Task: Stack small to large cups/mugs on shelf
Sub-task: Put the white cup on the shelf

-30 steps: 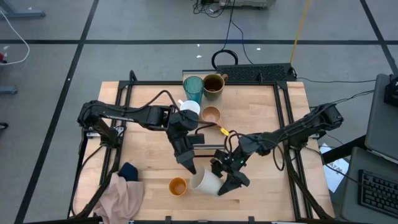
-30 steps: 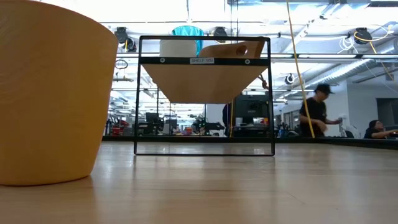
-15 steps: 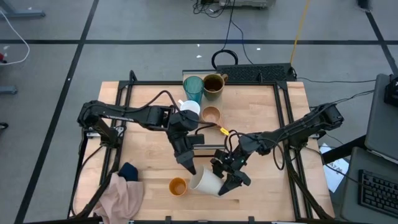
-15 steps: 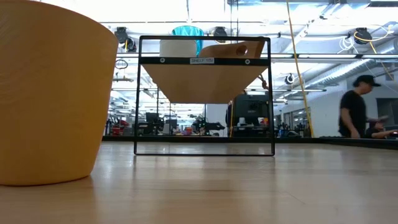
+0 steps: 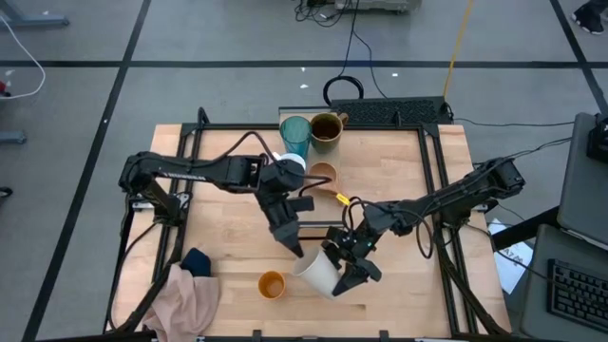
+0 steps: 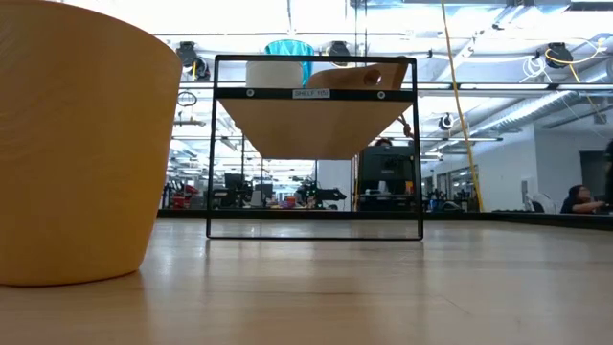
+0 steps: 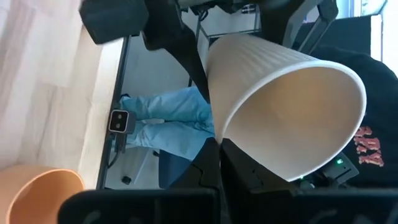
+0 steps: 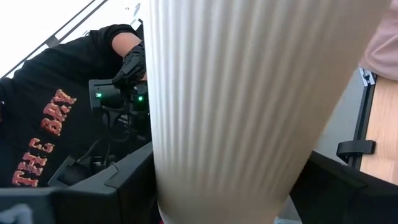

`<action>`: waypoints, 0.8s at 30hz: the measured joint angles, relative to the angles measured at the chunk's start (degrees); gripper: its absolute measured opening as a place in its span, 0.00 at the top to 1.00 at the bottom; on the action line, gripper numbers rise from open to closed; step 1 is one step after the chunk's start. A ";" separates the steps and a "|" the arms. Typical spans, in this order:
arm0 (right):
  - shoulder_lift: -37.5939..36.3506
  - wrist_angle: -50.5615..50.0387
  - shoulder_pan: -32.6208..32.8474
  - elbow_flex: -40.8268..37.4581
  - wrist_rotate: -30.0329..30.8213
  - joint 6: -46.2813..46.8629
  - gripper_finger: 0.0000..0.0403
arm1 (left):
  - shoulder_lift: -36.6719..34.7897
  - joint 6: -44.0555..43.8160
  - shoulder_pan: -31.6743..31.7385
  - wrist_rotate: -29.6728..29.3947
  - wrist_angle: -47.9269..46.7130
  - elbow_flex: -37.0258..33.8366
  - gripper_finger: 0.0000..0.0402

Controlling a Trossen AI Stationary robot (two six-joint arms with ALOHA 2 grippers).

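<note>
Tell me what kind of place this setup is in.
Likely a robotics lab or workshop: two robot arms work on a wooden table holding a beige cup, cables run over the floor, and the low view shows an open hall with workstations.

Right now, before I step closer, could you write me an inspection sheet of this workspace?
Surface: wooden table, nothing spilled that I can see.
Job's things: teal tumbler, olive mug, white mug and wooden cup on the shelf; small orange cup upright on the table.
Clutter: crumpled cloth at a table corner.
Grippers: right hand grips the ribbed beige cup, tilted; left hand is right beside it.
Cables: black cable coiled on the floor; yellow cable beyond.
Surroundings: keyboard beside the table; seated person far off.
</note>
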 joint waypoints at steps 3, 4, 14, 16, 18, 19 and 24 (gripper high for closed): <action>0.00 -0.09 0.00 -0.01 0.00 0.00 0.29 | 0.00 0.07 0.79 -0.76 0.05 0.00 1.00; 0.00 -0.12 0.00 -0.02 0.00 0.03 0.29 | 0.00 0.14 1.06 -1.19 0.17 0.00 1.00; -0.13 0.77 0.73 -0.04 -4.00 -0.26 0.29 | -0.07 -0.87 2.43 -5.36 2.08 0.02 1.00; -0.13 0.69 0.90 -0.02 -3.31 -0.22 0.29 | -0.07 -0.95 2.51 -5.45 2.05 0.02 1.00; -0.03 0.13 0.78 -0.02 -2.59 -0.33 0.29 | -0.07 -1.01 2.53 -5.04 1.88 0.01 0.99; -0.02 -0.05 0.76 -0.02 -2.40 -0.34 0.29 | -0.07 -1.01 2.57 -4.78 1.53 0.01 0.99; -0.04 -0.32 0.60 -0.02 -2.86 -0.86 0.29 | -0.58 -1.18 2.73 -3.00 0.71 0.00 0.99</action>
